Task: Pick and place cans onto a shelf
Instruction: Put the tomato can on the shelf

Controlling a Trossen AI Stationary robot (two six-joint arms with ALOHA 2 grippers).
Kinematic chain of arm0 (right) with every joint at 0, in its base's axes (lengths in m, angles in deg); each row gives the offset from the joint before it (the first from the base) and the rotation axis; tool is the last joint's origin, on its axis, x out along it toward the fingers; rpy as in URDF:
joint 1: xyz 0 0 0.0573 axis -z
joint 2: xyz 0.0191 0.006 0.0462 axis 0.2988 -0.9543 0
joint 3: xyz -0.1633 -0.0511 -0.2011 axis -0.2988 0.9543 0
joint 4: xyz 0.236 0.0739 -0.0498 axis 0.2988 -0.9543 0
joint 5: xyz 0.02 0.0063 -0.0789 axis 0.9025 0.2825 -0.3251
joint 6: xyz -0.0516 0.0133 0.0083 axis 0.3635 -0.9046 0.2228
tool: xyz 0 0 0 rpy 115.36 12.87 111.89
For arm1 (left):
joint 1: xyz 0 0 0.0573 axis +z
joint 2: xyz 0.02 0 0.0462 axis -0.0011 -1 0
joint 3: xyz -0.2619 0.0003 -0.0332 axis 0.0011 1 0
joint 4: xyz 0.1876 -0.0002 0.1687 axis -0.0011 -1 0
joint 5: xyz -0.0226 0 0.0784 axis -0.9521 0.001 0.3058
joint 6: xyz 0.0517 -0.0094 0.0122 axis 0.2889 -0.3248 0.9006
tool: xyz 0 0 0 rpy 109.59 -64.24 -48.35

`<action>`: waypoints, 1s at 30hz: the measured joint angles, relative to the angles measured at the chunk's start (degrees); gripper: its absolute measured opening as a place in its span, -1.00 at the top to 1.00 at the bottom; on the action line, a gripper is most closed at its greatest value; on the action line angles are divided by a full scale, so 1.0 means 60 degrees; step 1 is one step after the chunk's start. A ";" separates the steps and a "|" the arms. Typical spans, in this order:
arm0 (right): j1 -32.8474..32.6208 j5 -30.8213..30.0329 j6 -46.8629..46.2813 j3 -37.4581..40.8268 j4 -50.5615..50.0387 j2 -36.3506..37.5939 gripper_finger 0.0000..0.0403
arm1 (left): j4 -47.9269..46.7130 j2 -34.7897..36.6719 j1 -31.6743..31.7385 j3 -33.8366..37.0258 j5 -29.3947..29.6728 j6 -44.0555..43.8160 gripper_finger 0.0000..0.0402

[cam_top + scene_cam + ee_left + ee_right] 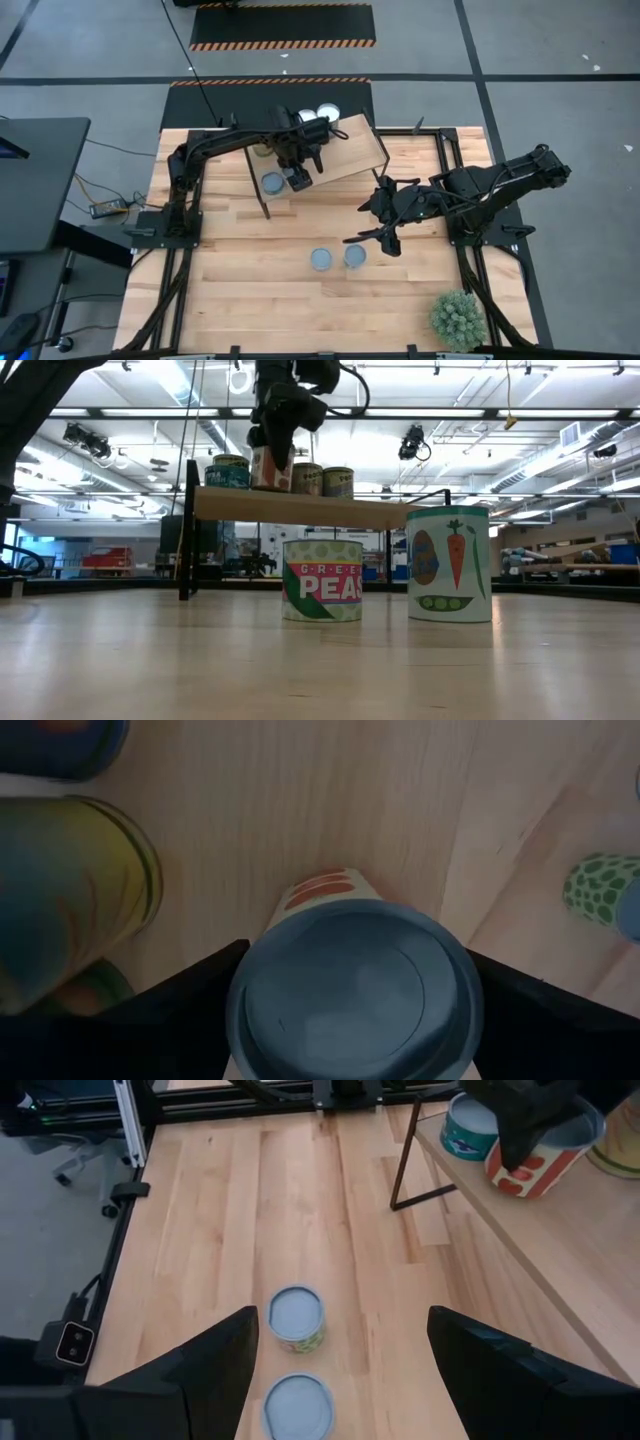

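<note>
One red-and-white can (532, 1162), blue-grey top, in left end effector (297, 172).

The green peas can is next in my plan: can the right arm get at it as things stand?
Probably yes. The right end effector hangs open just beside the two cans on the table, the green peas can among them. In the right wrist view, nothing lies between its fingers and the cans.

Bright overhead ceiling lights; left wrist view dim and blurred.
</note>
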 joint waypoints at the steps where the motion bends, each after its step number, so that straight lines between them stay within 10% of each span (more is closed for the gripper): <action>1: 0.0000 0.0000 0.0000 0.0000 0.0000 0.0000 -0.47 | 0.0004 0.0000 -0.0036 0.0000 0.0037 0.0000 -0.59; 30: 0.0153 -0.0135 0.0004 -0.0007 0.0070 -0.0051 -0.49 | 0.1946 0.0004 -0.0466 -0.0004 0.0156 -0.1278 -0.59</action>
